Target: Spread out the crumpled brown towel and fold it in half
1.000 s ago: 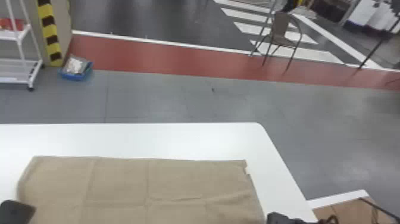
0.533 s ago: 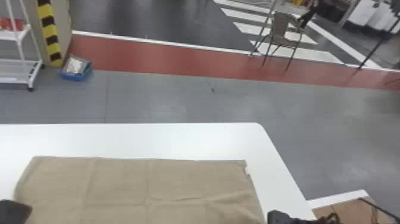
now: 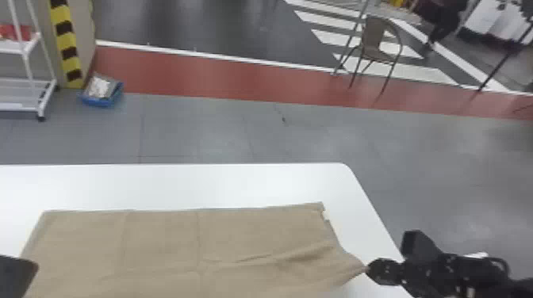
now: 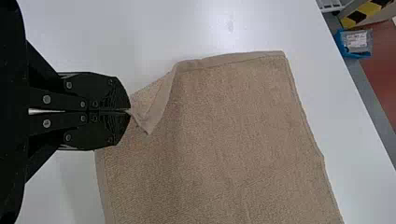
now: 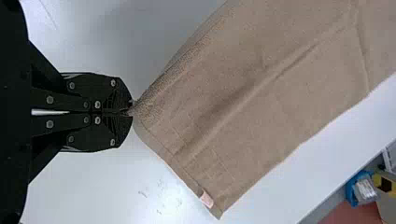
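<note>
Towel point(image 3: 158, 245) lies on the table point(image 3: 178, 184), head-view 7 o'clock; left gripper point(image 4: 129, 111) at 8 and right gripper point(image 5: 131, 112) at 4 pinch its edge. Uneven pulling could slip either shallow grip.

From my seat at the controls, I see my right arm point(image 3: 480, 273) coming in low from the head view's right edge, its right gripper point(image 3: 368, 269) aimed inward, to my left. My left gripper point(image 3: 16, 276) shows there as a dark, blunt-cornered piece at the bottom left. In the left wrist view its black fingers point(image 4: 95, 88) meet at the tips; in the right wrist view the other pair point(image 5: 100, 91) pinches together too, a narrow slit behind.
</note>
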Controlling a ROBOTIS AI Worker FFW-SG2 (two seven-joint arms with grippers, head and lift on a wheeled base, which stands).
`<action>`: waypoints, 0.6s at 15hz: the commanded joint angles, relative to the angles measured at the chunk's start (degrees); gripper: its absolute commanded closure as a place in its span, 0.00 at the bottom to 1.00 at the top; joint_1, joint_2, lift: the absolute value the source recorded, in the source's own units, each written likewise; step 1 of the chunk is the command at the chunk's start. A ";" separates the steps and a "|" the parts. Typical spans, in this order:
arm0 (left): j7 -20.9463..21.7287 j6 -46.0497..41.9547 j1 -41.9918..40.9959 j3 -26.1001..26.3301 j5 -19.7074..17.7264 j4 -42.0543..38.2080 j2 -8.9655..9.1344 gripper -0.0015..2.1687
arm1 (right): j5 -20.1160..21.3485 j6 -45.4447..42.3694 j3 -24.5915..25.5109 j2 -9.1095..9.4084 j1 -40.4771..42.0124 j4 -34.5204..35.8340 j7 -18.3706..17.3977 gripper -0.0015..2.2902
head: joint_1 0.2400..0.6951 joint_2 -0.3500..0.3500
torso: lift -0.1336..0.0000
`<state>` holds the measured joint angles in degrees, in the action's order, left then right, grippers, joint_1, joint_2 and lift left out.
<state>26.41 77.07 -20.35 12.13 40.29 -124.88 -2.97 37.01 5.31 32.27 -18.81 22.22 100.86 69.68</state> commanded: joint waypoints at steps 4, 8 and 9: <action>-4.26 8.15 6.99 -1.06 -4.52 -0.19 3.12 0.63 | -3.70 3.27 1.83 0.61 -6.05 -0.84 -1.04 0.77 | 1.00 0.00 | 1.00; -10.41 8.85 12.00 -1.15 -9.44 3.85 3.12 0.63 | -4.58 7.31 1.74 1.40 -9.13 -2.77 -5.96 0.77 | 1.00 0.00 | 1.00; -11.47 8.85 13.23 -1.15 -10.15 5.61 3.12 0.63 | -4.67 9.24 1.48 1.58 -9.92 -3.39 -7.37 0.77 | 1.00 0.00 | 1.00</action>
<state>15.43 85.90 -8.76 11.00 31.12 -121.44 0.00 32.49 12.40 34.04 -17.50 13.43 98.25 63.13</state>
